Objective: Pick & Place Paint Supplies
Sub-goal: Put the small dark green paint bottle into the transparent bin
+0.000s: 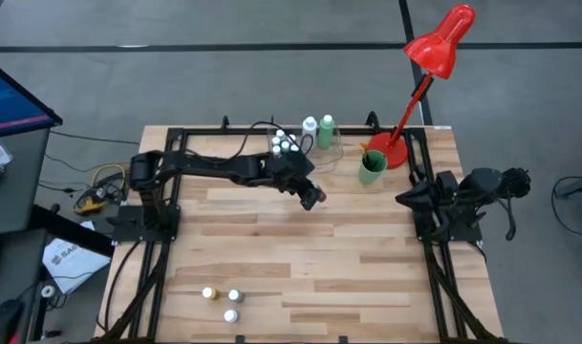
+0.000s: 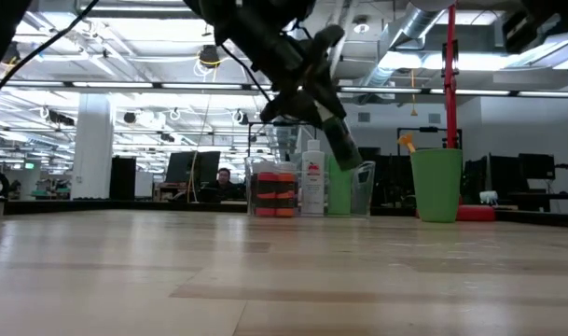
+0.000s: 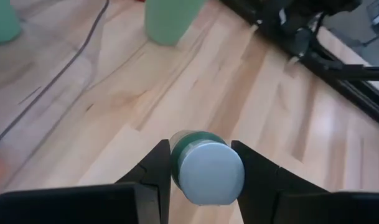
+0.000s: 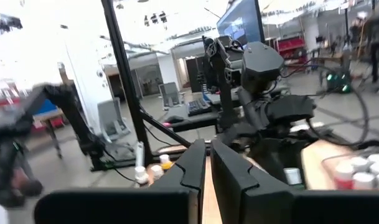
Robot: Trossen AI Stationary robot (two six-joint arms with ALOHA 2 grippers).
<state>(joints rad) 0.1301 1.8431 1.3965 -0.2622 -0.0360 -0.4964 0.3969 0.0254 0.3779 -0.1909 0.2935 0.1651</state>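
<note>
One small green bottle (image 3: 205, 169) with a white cap is sitting clamped between our left gripper's (image 1: 312, 199) jaws, held in the air above the desk (image 1: 367, 258), just in front of the clear tray (image 1: 340, 143) and near the green cup (image 1: 371, 166). Our right gripper (image 4: 207, 163) is waiting at the desk's right edge, away from the tray, jaws nearly closed on nothing.

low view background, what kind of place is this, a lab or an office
Probably an open-plan robotics lab or workshop: exposed ceiling ducts, desks with monitors, and a person seated far behind the wooden table.
</note>
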